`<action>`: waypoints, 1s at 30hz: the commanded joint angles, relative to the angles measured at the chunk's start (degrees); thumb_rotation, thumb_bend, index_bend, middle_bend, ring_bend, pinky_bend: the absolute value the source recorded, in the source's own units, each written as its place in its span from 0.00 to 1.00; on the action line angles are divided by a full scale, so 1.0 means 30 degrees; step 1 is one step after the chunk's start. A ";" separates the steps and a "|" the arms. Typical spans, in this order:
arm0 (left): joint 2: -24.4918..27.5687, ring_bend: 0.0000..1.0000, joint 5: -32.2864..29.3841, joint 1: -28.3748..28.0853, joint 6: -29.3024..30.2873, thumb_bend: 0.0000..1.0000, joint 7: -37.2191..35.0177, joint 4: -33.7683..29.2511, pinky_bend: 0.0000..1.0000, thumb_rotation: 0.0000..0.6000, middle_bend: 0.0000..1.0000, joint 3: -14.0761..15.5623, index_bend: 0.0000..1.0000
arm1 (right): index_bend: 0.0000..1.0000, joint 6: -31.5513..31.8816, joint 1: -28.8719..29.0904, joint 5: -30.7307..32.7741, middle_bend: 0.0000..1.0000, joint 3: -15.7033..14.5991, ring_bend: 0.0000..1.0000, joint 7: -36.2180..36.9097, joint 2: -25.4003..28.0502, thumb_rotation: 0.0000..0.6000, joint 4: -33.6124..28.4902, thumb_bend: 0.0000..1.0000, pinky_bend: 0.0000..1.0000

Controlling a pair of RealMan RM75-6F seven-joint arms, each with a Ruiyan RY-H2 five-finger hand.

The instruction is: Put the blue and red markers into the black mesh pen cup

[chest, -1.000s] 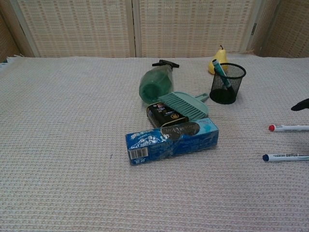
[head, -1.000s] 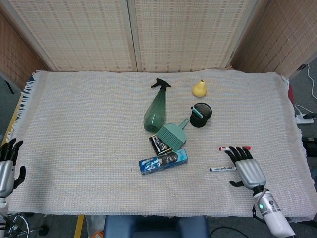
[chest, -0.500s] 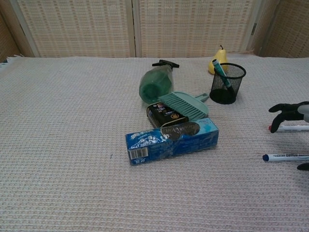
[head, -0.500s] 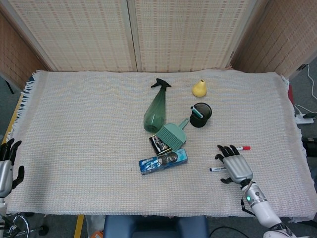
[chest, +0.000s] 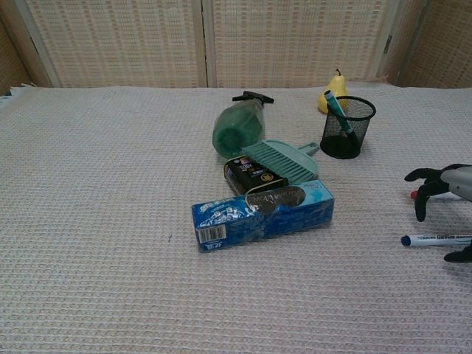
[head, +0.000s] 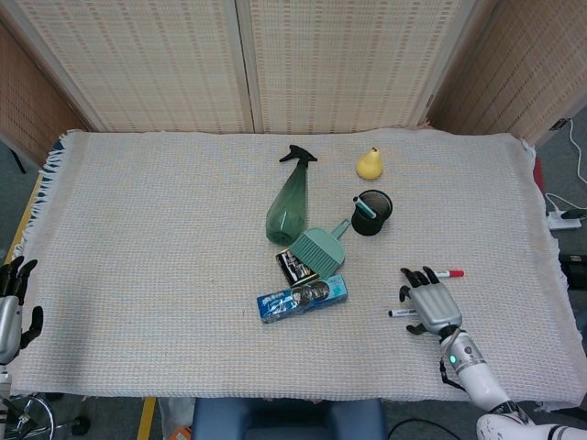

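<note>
At the lower right of the head view, the robot's right hand (head: 429,301) hovers over a woven cream tablecloth (head: 165,238), palm down with its dark fingers (head: 420,276) spread apart and holding nothing. It sits directly above 2 markers. The blue marker (head: 400,313) lies flat, its capped end sticking out to the left from under the hand. The red marker (head: 449,273) lies flat just above it in the frame, its red cap showing to the right of the fingertips. In the chest view the same hand (chest: 450,193) enters from the right edge, fingers curved downward and parted, with the red marker (chest: 435,195) beneath the fingers and the blue marker (chest: 435,240) lower in the frame; whether the hand touches either marker cannot be told.

Up and to the left of the markers, right of the frame's centre, stands the black mesh pen cup (head: 371,213), upright, with 1 teal marker (head: 364,207) leaning inside it. A yellow pear (head: 370,164) sits just above the cup. Left of the cup lies a green spray bottle (head: 290,203) on its side, and below it a teal brush (head: 321,246), a small dark box (head: 296,267) and a blue toothpaste box (head: 302,298) cluster together.

At the lower left edge of the head view, the left hand (head: 11,302) rests off the table's edge, fingers apart and empty
</note>
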 commanded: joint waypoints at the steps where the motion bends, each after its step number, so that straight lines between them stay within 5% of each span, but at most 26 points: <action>1: 0.0027 0.00 -0.0008 0.0022 0.0010 0.48 -0.0052 0.0000 0.10 1.00 0.00 -0.0003 0.09 | 0.43 -0.0248 0.0268 0.0397 0.05 0.0055 0.10 -0.0224 -0.0301 1.00 0.0312 0.15 0.00; 30: 0.0111 0.00 -0.0346 0.0010 -0.0211 0.48 -0.0458 0.0245 0.10 1.00 0.00 -0.0106 0.09 | 0.56 -0.0474 0.1365 0.1511 0.10 -0.0380 0.13 -0.0612 -0.1387 1.00 0.1608 0.19 0.00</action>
